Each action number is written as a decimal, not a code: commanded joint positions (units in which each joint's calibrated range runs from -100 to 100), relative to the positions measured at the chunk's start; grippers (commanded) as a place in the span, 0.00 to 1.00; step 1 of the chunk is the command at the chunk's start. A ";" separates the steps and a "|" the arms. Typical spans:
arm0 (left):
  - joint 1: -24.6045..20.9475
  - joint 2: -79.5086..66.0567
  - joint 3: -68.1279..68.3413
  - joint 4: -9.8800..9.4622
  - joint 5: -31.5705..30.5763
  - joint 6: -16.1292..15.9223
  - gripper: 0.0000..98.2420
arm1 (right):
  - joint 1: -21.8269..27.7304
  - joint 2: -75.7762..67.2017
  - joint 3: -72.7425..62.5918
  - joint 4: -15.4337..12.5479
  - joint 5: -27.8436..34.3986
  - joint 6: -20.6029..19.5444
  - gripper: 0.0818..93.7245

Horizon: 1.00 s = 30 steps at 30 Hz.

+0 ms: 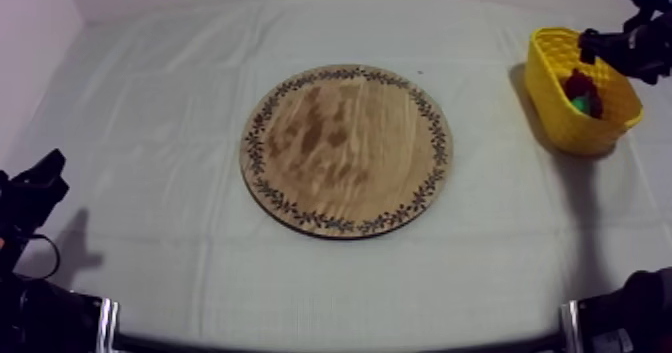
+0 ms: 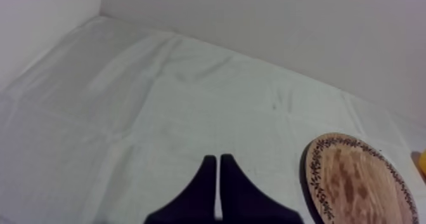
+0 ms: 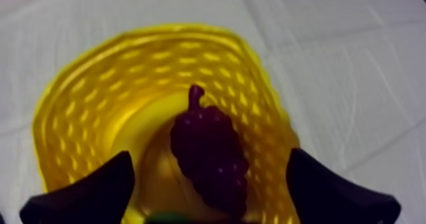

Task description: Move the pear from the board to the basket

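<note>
The round wooden board (image 1: 347, 149) lies bare in the middle of the table. At the far right stands the yellow basket (image 1: 560, 117), holding a dark bunch of grapes (image 1: 582, 85) and a green pear (image 1: 580, 104). My right gripper (image 1: 598, 45) hovers just above the basket's rim. In the right wrist view my right gripper (image 3: 209, 155) is open over the basket (image 3: 127, 49), with the grapes (image 3: 203, 138) below it and a sliver of the pear (image 3: 166, 219) beside them. My left gripper (image 1: 45, 172) rests at the near left, its fingers (image 2: 219, 166) together, shut on nothing.
Grey-white cloth covers the table all round the board. In the left wrist view the board (image 2: 358, 182) lies off to the side of my left fingers, and the basket's yellow edge (image 2: 420, 164) shows beyond it. A wall runs along the far edge.
</note>
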 commanded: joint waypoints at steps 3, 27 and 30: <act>0.02 0.00 0.00 0.02 -0.01 -0.01 0.00 | 0.14 -3.60 0.25 0.36 -1.46 -1.42 0.75; 0.02 0.00 0.00 0.02 -0.01 -0.01 0.00 | -2.85 -58.37 37.06 -0.70 -1.53 -2.70 0.60; 0.02 0.00 0.00 0.02 -0.01 -0.01 0.00 | -3.60 -66.44 42.04 -3.98 -1.57 -0.79 0.58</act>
